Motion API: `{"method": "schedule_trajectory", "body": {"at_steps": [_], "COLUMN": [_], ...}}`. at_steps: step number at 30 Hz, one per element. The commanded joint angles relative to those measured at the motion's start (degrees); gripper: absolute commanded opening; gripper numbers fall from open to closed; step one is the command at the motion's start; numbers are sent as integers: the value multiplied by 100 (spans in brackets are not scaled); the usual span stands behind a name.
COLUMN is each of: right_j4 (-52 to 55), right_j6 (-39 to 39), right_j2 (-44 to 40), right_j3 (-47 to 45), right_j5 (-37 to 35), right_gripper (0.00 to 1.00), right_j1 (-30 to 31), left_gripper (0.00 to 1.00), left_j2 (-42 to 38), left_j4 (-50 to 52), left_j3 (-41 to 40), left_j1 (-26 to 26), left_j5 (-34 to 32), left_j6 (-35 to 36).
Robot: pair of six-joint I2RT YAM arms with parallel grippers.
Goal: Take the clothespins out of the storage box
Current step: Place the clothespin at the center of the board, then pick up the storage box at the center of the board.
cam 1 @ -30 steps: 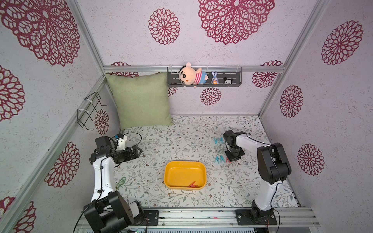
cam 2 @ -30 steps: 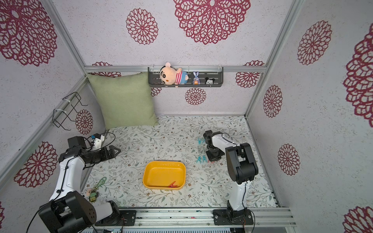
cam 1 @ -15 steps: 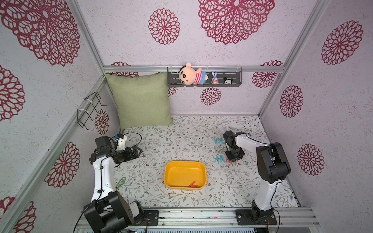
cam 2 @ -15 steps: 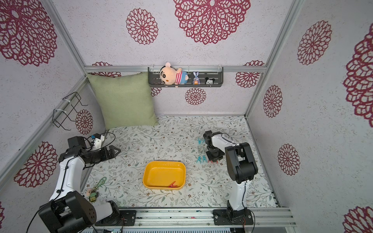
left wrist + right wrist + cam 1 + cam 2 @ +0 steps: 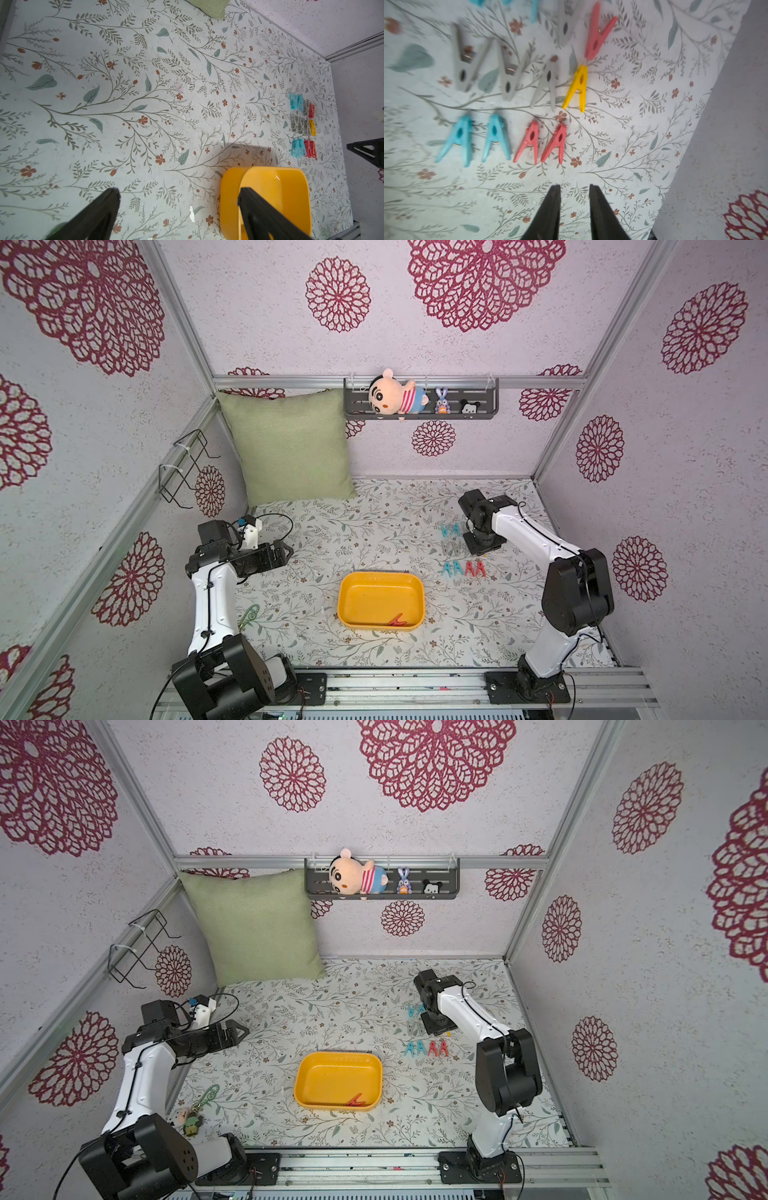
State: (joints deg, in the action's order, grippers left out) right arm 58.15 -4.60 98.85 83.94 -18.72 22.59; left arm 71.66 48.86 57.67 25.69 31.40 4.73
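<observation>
Looking in from the front rail, I see the storage box [image 5: 374, 597] nearest me on the bench [image 5: 374, 522]. One red clothespin [image 5: 397, 620] lies inside it against the near wall. To the left, well apart from the box, the left pincer [image 5: 178, 191] hangs above the bench with its jaws spread wide and nothing between them.

Past the box on the right, the other clothespins [image 5: 463, 568] lie on the bench in rows. The closest row has two blue and two red, the next has three grey and a yellow clothespin [image 5: 576, 89], and the last has two blue, a grey and a red. The right pincer [image 5: 574, 187] hovers just beside these rows, jaws a little apart and gripping nothing.

Against the far wall leans a green cushion [image 5: 291, 448], and a dark shelf [image 5: 487, 404] carries plush toys [image 5: 392, 396].
</observation>
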Motion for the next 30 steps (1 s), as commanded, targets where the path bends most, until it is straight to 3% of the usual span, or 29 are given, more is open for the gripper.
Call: {"method": "schedule_trajectory", "body": {"at_steps": [1, 6, 11, 13, 18, 24, 30], "right_j4": [80, -805, -2177, -2620, -2718, -2720, -2696], "right_j6": [-395, -1040, -1624, -1747, -1890, -1889, -1895], "right_j2": [-614, -1345, -2226, -2449, -2545, -2723, -2900], "right_j3": [430, 220, -925, -1335, -1640, -1743, -1845], "right_j5": [473, 1045, 1686, 1862, 1678, 1626, 1622], "right_gripper": [33, 36, 35, 36, 35, 35, 35], "right_j1": [310, 809, 866, 863, 861, 861, 852], "left_gripper": [98, 97, 100, 96, 84, 80, 70], "left_j2": [59, 243, 749, 1036, 1651, 1803, 2074], "left_j4": [17, 311, 511, 544, 692, 349, 171], "left_j3": [266, 484, 678, 764, 899, 623, 614], "left_j1": [-282, -1161, -2197, -2612, -3334, -4179, -4501], "left_j5": [-348, -980, -1464, -1595, -1552, -1801, -1941], "left_j6": [212, 708, 1091, 1122, 1125, 988, 860]}}
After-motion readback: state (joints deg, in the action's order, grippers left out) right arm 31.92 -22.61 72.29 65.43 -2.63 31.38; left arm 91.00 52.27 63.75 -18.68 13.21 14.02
